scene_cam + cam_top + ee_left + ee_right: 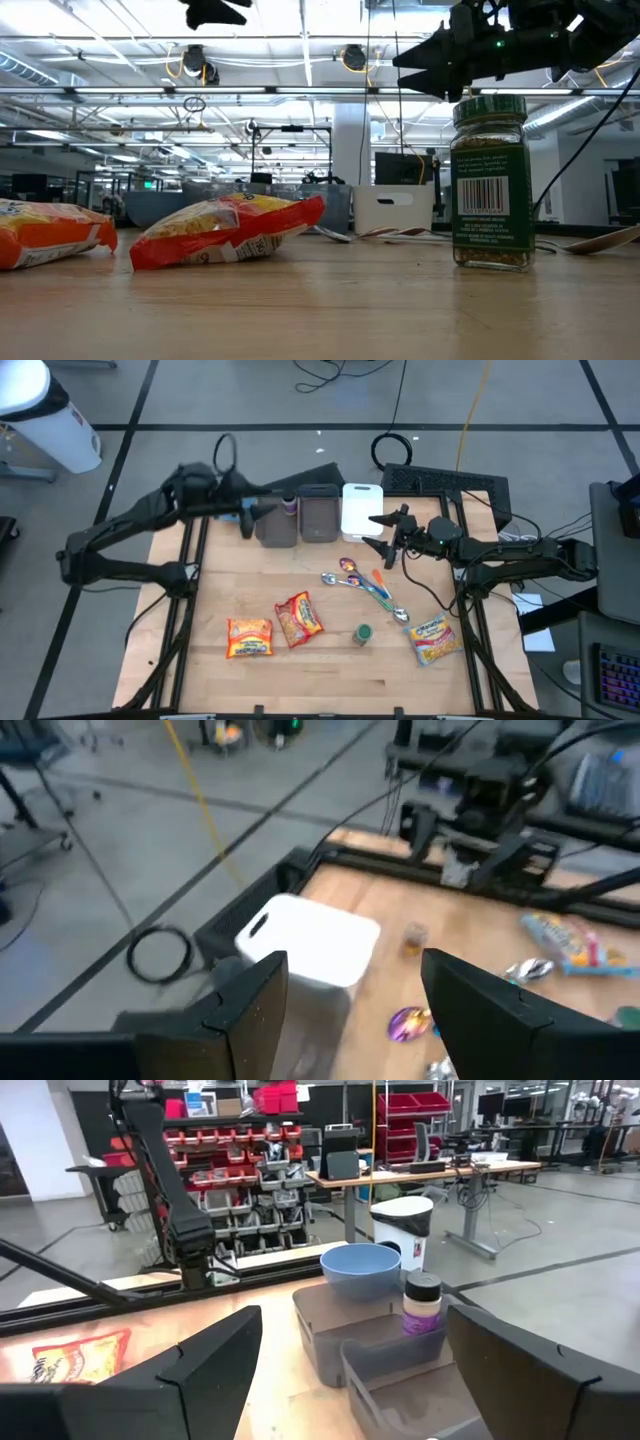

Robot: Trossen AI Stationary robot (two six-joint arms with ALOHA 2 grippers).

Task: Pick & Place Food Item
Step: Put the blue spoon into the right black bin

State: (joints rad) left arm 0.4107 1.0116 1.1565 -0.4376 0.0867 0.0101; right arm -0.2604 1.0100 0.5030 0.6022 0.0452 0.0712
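Along the table's point(330, 660) far edge: a blue bowl, two grey bins point(318, 513), one holding a purple-labelled jar point(421, 1302), and a white bin point(360, 508); noodle packets point(299, 619) near the front edge; left gripper point(248, 520) and right gripper point(378, 532) both empty, fingers apart; shelving behind.

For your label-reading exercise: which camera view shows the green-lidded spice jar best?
The low view: the spice jar stands upright and close, with barcode label and green lid plain. The high view shows only its green lid from above. The left wrist view catches a blurred green sliver at the picture's edge; the right wrist view misses it.
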